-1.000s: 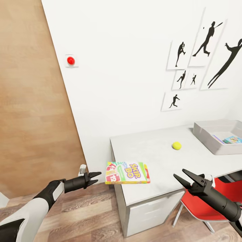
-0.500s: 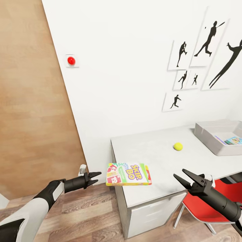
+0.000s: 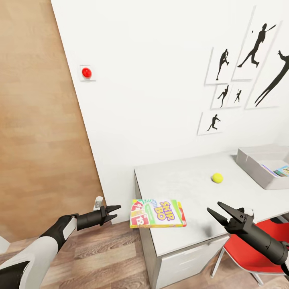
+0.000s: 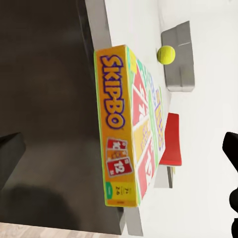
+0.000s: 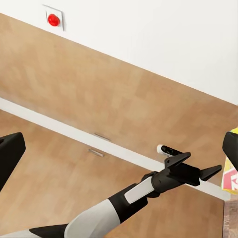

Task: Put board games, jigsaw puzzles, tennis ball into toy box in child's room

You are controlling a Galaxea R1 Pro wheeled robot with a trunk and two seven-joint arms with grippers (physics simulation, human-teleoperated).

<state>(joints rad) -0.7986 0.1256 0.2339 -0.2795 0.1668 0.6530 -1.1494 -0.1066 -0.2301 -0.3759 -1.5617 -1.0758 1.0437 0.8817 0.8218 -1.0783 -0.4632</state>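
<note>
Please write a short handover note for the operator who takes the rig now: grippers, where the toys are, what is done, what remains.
Left gripper: open, empty, beside the table's end.
Right gripper: open, empty, over the table's front edge.
Skip-Bo board game: on the table corner, overhanging the edge.
Tennis ball: on the table.
Toy box: already holds a teal game.
Left: Skip-Bo, ball; other toys unseen.

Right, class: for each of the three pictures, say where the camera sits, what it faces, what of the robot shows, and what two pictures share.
Head view: on the head, looking down over the table; left claw and right claw show.
Left wrist view: on the left arm, facing the Skip-Bo box and tennis ball; dark fingertips at the edges.
Right wrist view: on the right arm, facing the wooden door and left claw.
Shared: head and left wrist both show box and ball.
</note>
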